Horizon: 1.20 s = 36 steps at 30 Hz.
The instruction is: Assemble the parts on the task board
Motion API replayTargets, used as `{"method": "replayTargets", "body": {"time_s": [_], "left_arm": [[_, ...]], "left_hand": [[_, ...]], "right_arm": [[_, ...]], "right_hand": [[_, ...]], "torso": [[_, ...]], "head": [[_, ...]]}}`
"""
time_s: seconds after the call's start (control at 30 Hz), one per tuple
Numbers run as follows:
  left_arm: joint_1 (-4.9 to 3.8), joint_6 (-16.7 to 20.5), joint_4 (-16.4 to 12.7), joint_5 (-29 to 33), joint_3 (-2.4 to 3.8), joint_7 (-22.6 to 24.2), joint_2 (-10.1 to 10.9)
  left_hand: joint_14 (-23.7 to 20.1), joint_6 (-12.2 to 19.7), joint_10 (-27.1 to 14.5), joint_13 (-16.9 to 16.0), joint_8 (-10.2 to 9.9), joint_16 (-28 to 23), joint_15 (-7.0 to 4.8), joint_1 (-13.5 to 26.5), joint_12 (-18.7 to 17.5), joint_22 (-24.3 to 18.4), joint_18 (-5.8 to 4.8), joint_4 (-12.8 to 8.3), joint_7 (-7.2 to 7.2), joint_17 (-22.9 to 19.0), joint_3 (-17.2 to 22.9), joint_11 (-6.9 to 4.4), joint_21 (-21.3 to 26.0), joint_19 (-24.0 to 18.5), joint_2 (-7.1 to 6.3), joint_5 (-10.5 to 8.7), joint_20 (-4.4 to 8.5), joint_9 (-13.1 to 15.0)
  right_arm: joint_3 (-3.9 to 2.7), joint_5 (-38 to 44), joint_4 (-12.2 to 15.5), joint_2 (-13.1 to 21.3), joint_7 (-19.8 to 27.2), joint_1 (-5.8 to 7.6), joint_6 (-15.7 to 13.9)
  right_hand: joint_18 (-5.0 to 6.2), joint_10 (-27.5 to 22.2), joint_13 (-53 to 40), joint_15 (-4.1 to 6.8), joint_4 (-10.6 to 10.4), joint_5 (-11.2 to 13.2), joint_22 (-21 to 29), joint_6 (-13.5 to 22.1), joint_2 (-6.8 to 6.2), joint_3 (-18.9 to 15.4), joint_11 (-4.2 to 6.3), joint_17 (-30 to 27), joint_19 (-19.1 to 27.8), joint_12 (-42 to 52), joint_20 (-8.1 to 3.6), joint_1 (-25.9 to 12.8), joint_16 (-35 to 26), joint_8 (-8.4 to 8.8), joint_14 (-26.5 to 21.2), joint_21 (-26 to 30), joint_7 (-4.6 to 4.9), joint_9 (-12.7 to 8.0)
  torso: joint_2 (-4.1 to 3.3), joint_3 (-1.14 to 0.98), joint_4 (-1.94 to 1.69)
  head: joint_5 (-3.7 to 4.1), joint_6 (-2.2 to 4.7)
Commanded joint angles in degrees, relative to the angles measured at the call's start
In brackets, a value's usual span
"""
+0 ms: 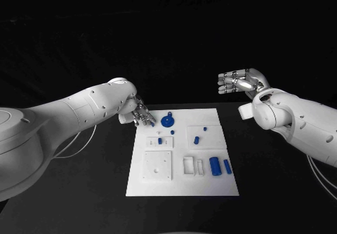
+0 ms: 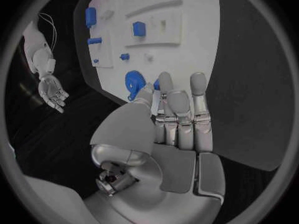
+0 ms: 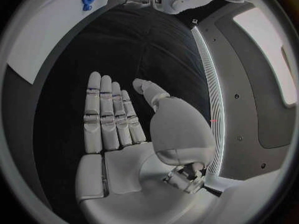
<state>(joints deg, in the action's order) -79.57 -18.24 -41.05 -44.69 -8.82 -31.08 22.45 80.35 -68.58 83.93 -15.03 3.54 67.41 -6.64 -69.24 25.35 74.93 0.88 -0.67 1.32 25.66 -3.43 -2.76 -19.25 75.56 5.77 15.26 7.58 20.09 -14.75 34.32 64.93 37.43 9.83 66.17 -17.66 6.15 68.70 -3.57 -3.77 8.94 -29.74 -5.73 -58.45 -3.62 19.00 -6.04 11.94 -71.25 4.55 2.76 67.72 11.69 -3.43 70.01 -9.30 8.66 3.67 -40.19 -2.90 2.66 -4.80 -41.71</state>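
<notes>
Head view: left hand (image 1: 140, 115) open over blue gear (image 1: 167, 120) at board's (image 1: 182, 187) eleven o'clock (right hand (image 1: 238, 83) open, idle), risking a nudge that dislodges it.

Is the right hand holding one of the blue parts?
No, the right hand is open with flat, empty fingers, raised off the task board.
</notes>
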Motion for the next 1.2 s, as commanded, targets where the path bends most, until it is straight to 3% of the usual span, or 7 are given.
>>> {"method": "replayTargets", "body": {"time_s": [0.03, 0.5, 0.6, 0.67, 0.73, 0.93, 1.2], "left_arm": [[0.01, 0.38, 0.04, 1.76, 0.02, 1.03, -0.07], [0.05, -0.42, 0.44, 2.48, 0.01, 0.87, -0.18], [0.08, -0.25, 0.46, 2.49, 0.0, 0.89, -0.17], [0.1, 0.03, 0.41, 2.49, 0.0, 0.99, -0.13], [0.1, 0.44, 0.3, 2.5, 0.0, 1.21, -0.08], [0.11, 4.15, -0.69, 5.86, 0.0, 1.99, 0.54], [0.08, 9.27, -4.51, 9.34, 0.03, 2.43, 2.59]], "left_hand": [[-0.09, -0.4, 2.13, 0.01, 0.29, 0.28, 0.01, -1.04, 0.24, 0.95, 0.01, -0.77, -0.29, 0.07, 0.08, -0.17, -0.29, 0.04, 0.24, 0.5, 0.13, 1.55], [0.0, 0.17, 2.32, 0.4, 0.22, 0.76, 0.22, -3.51, 0.29, 1.02, 0.32, -5.17, -0.34, 0.32, 3.42, -0.28, -0.73, -0.12, 1.49, 6.41, -0.13, 5.5], [0.01, 0.32, 2.33, 0.49, 0.2, 0.79, 0.25, -3.2, 0.33, 1.01, 0.44, -6.04, -0.27, 0.32, 4.68, -0.24, -0.9, -0.19, 1.56, 6.17, -0.19, 5.95], [0.08, 0.4, 2.35, 0.62, 0.15, 0.84, 0.28, -3.01, 0.26, 1.05, 0.48, -6.82, -0.1, 0.34, 8.87, -0.15, -1.09, -0.16, 1.11, 1.22, -0.2, 5.96], [0.14, 0.21, 2.39, 0.63, 0.21, 0.88, 0.29, -2.42, 0.34, 1.02, 0.54, -6.92, -0.09, 0.35, 10.71, -0.2, -1.14, -0.21, 0.41, 1.55, -0.22, 6.09], [1.03, -1.89, 2.72, 0.55, 0.18, 1.39, 0.18, -0.27, 2.65, 1.15, 0.83, -8.0, -0.32, 0.5, 17.91, -0.71, -2.65, 0.38, -2.78, 7.66, -0.1, 6.86], [1.05, -3.54, 2.83, 1.11, 0.27, 1.92, 0.0, 1.04, 4.01, 1.17, 1.02, -8.9, -0.75, 0.59, 20.27, -1.13, -4.13, 0.16, -4.79, 13.68, -0.01, 8.3]], "right_arm": [[-0.03, -0.09, -0.03, -0.08, 0.98, 0.01, 0.61], [-0.03, -0.37, 0.01, -0.09, 1.16, 0.01, 0.85], [-0.03, -0.41, 0.01, -0.11, 1.18, 0.01, 0.88], [-0.03, -0.44, -0.02, -0.11, 1.18, 0.01, 0.9], [-0.03, -0.47, -0.04, -0.11, 1.18, 0.01, 0.91], [-0.03, -0.53, -0.14, -0.07, 1.19, 0.01, 0.91], [-0.03, -0.6, -0.25, 0.12, 1.18, 0.01, 0.92]], "right_hand": [[1.06, -0.37, 0.07, -0.06, 0.02, -0.44, 0.09, 0.34, -0.29, 0.31, 0.12, -0.06, -0.4, -0.27, 0.01, -0.14, -0.22, -0.12, -0.17, -0.2, 0.12, -0.01], [1.07, -0.38, 0.06, -0.07, 0.06, -0.63, 0.08, 0.37, -0.25, 0.53, 0.11, -0.09, -0.33, -0.27, 0.01, -0.19, -0.22, -0.12, -0.17, -0.29, 0.15, -0.01], [1.07, -0.38, 0.06, -0.07, 0.06, -0.63, 0.08, 0.37, -0.25, 0.53, 0.11, -0.09, -0.33, -0.27, 0.01, -0.19, -0.22, -0.12, -0.17, -0.29, 0.15, -0.01], [1.07, -0.38, 0.06, -0.07, 0.06, -0.63, 0.08, 0.37, -0.25, 0.53, 0.11, -0.09, -0.33, -0.27, 0.01, -0.19, -0.22, -0.12, -0.17, -0.29, 0.15, -0.01], [1.07, -0.38, 0.06, -0.07, 0.06, -0.63, 0.08, 0.37, -0.25, 0.53, 0.11, -0.09, -0.33, -0.27, 0.01, -0.19, -0.22, -0.12, -0.17, -0.29, 0.15, -0.01], [1.07, -0.38, 0.06, -0.07, 0.06, -0.63, 0.08, 0.37, -0.25, 0.53, 0.11, -0.09, -0.33, -0.27, 0.01, -0.19, -0.22, -0.12, -0.17, -0.29, 0.15, -0.01], [1.07, -0.38, 0.06, -0.07, 0.06, -0.63, 0.08, 0.37, -0.25, 0.53, 0.11, -0.09, -0.33, -0.27, 0.01, -0.19, -0.22, -0.12, -0.17, -0.29, 0.15, -0.01]], "torso": [[0.0, 0.04, 0.03], [0.03, 0.0, -0.1], [0.04, -0.02, -0.01], [0.04, -0.02, 0.03], [0.02, -0.02, 0.04], [0.03, -0.03, -0.05], [0.11, 0.06, -0.26]], "head": [[0.06, 0.13], [0.05, 0.27], [-0.02, 0.32], [-0.04, 0.39], [-0.07, 0.45], [-0.03, 0.59], [-0.1, 0.73]]}}
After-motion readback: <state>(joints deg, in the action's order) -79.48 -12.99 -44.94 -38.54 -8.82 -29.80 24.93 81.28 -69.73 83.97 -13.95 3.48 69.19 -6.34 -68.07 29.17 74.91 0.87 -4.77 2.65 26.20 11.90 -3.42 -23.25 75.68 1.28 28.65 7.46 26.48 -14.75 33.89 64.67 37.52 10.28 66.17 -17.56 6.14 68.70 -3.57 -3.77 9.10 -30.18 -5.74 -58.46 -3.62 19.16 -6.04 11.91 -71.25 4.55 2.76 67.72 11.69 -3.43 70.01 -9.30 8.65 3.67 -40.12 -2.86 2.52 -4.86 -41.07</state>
